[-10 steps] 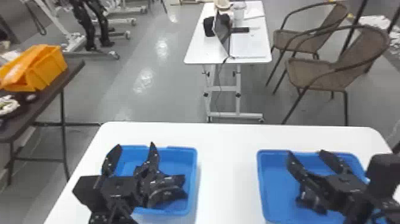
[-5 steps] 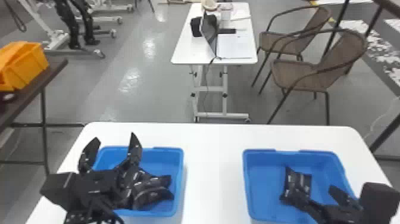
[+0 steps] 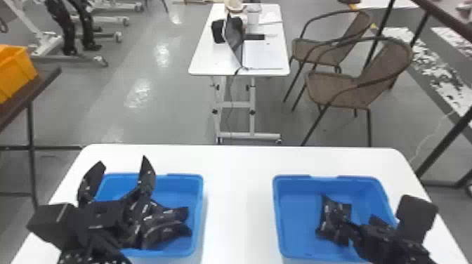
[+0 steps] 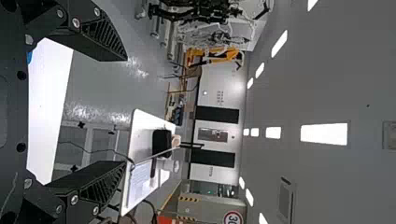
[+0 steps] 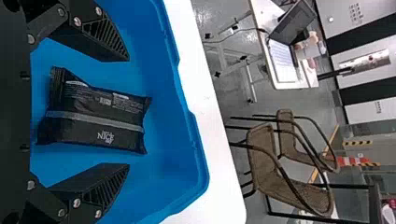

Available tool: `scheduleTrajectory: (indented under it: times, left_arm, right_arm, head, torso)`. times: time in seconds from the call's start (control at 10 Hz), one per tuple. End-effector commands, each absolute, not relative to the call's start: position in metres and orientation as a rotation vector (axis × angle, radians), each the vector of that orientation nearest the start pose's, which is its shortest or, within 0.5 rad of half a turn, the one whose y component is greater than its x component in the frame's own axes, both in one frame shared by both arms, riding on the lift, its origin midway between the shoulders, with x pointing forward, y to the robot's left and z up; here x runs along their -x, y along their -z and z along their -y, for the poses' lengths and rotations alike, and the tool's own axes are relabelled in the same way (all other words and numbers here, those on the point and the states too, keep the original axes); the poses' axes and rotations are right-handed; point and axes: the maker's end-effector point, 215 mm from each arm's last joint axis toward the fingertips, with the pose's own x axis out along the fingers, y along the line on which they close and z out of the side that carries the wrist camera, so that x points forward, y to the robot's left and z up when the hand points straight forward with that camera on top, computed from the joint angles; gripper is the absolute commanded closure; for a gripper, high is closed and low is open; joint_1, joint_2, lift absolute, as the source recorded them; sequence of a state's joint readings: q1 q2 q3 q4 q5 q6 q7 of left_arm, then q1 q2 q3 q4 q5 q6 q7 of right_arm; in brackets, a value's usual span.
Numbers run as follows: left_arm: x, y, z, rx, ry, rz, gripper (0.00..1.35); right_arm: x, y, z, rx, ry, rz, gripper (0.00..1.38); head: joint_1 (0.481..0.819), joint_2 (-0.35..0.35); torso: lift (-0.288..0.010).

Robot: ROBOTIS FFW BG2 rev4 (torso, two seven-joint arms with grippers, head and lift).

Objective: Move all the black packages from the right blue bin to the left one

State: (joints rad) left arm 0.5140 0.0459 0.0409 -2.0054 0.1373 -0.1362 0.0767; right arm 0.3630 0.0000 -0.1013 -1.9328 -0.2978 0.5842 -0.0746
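Note:
In the head view my left gripper point(image 3: 121, 166) stands open above the left blue bin point(image 3: 186, 177), where several black packages point(image 3: 163, 228) lie heaped at its right side. The left wrist view has the left gripper point(image 4: 126, 112) spread with nothing between its fingers. My right gripper point(image 3: 361, 227) is over the near right part of the right blue bin point(image 3: 291, 178), beside a black package point(image 3: 333, 214). In the right wrist view that package point(image 5: 93, 116) lies on the bin floor between the parted fingers of the right gripper point(image 5: 128, 112), touching neither finger.
Both bins stand on a white table point(image 3: 238, 196), a strip of tabletop separating them. Beyond it are a second white table point(image 3: 263, 56) with a laptop and two wicker chairs point(image 3: 351, 87). A yellow crate point(image 3: 15, 70) is on a dark table at the left.
The right gripper has come down toward the package in its bin, which now lies between its parted fingers. The head view has turned rightward. The left gripper keeps its place over the left bin, still spread.

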Motion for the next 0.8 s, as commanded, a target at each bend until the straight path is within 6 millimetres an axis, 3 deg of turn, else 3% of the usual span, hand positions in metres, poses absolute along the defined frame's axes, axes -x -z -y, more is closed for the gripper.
scheduleTrajectory:
  times: [0.0, 0.2, 0.4, 0.7]
  left_arm:
    - [-0.439, 0.325, -0.274, 0.078, -0.101, 0.056, 0.25]
    - [-0.439, 0.326, -0.274, 0.078, -0.101, 0.054, 0.25]
    - [-0.439, 0.328, -0.274, 0.082, -0.1, 0.048, 0.25]
    - [-0.438, 0.329, -0.273, 0.083, -0.097, 0.046, 0.25]
  right_arm:
    - [-0.448, 0.513, 0.255, -0.277, 0.114, -0.612, 0.23]
    - [-0.449, 0.54, 0.257, -0.275, 0.134, -0.664, 0.23]
    - [-0.45, 0.565, 0.244, -0.301, 0.117, -0.714, 0.23]
    - [-0.451, 0.571, 0.23, -0.292, 0.091, -0.728, 0.23]
  head:
    - [0.695, 0.028]
    - [0.695, 0.021]
    - [0.695, 0.022]
    - [0.695, 0.043]
  torso:
    - [-0.042]
    - [-0.042]
    - [-0.042]
    - [-0.042]
